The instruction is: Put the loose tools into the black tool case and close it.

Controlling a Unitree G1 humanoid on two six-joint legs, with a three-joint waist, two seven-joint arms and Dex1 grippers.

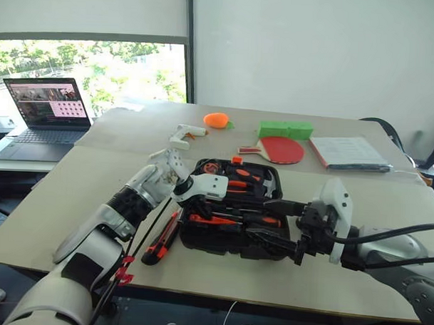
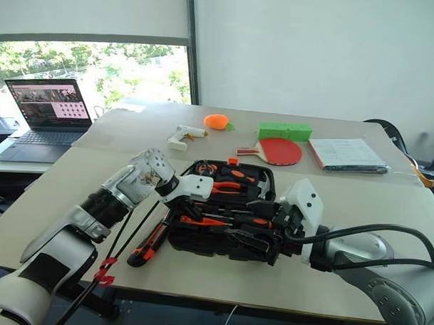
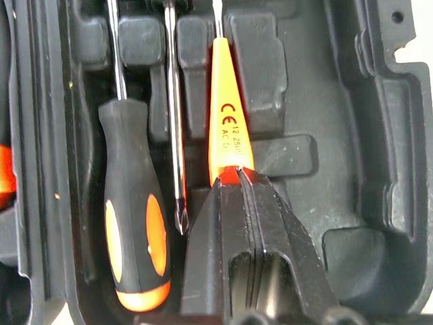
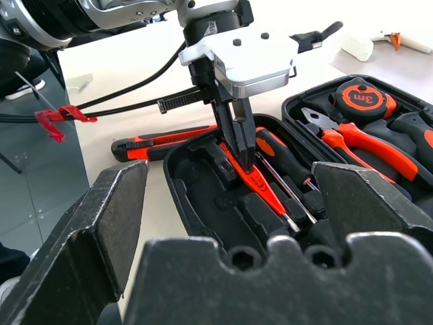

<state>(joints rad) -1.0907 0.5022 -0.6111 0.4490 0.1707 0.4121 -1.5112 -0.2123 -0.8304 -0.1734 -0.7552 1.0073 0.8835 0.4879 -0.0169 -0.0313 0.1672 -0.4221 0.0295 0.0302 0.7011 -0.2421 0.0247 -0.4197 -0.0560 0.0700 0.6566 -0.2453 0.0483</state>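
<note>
**Inspector A:** Where does the black tool case (image 1: 233, 220) stand, and why is it open?

**Inspector B:** It lies on the desk (image 1: 95, 172) directly in front of the robot, both halves flat, so the shaped recesses face up for loading. Pliers and a tape measure (image 4: 364, 97) already sit in the far half.

**A:** The left gripper (image 4: 238, 139)?

**B:** Its jaws are clamped together on the butt end of an orange tester screwdriver (image 3: 229, 122), pointing steeply down into the near half. The tool lies along a recess beside a black-and-orange screwdriver (image 3: 134, 223); I judge the end grip lets the shaft settle into its slot.

**A:** The right gripper (image 1: 280, 223)?

**B:** Jaws wide apart, holding nothing, hovering at the case's right edge, probably clear of the work until needed.

**A:** Outstanding items?

**B:** A utility knife (image 1: 162, 239) rests on the desk just beside the case's left edge, not yet stowed. The lid is not yet closed.
</note>
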